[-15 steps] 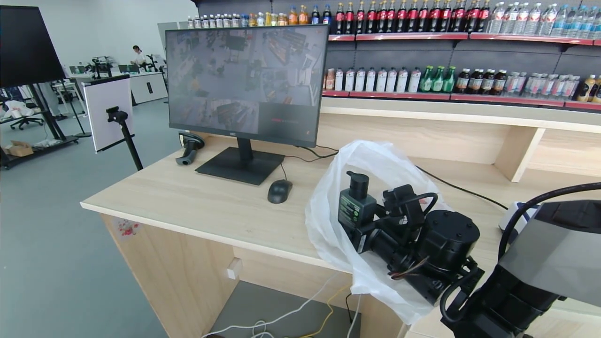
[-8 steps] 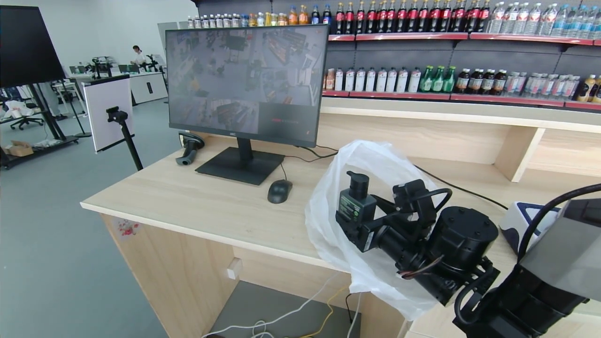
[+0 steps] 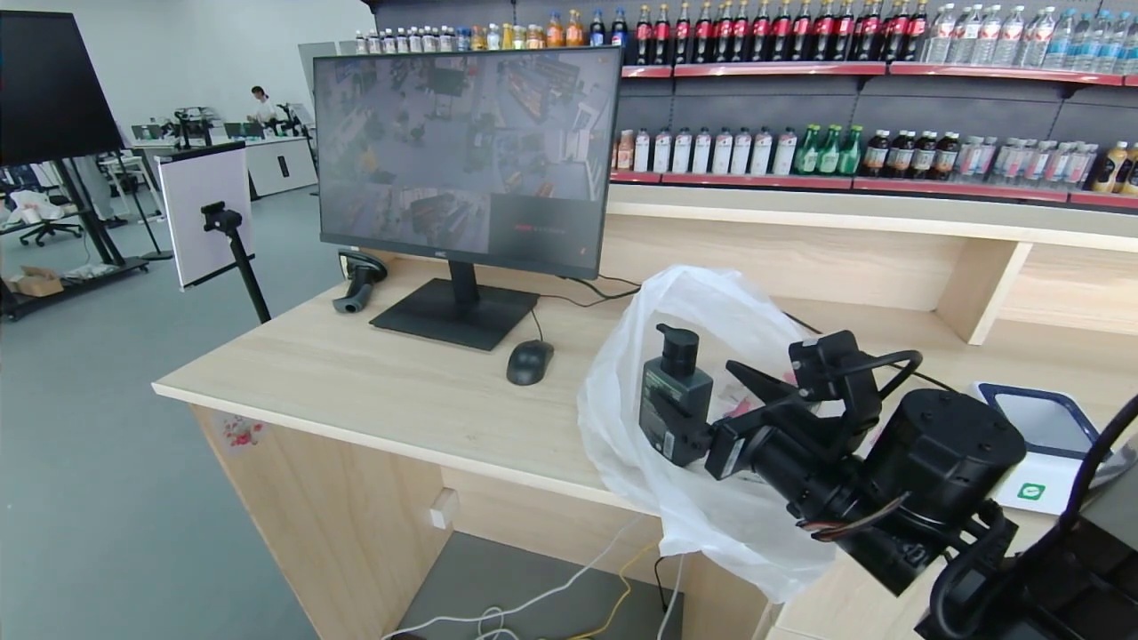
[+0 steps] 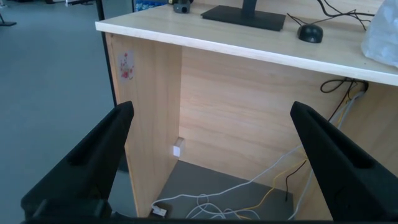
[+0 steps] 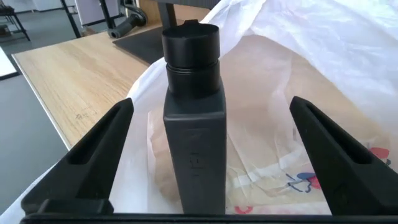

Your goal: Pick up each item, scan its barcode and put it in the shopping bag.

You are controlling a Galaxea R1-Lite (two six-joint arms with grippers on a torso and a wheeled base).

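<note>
One long wooden counter is carrying everything here. On its near edge the shopping bag is slumping open toward me, its thin film hanging over the lip. Further toward my right, the flat scanner is lying face up on the counter. Inside the bag's mouth the dark pump bottle is standing upright, with film rising beside and behind it; its base is hiding from me.

Right gripper is sitting level with the bottle, fingers spread wide, one on each side. Neither is touching it, as far as the wrist view is telling me. Left gripper is hanging low off the counter's front, fingers likewise spread, holding nothing.

I am judging this as the tail end of the bagging step: bottle delivered and let go.

Next move is calling for a straight pull-back with the fingers wide, so that neither one is snagging the film or knocking the bottle, which is looking tall and easy to tip. After that, I am hunting for the next item to scan.
</note>
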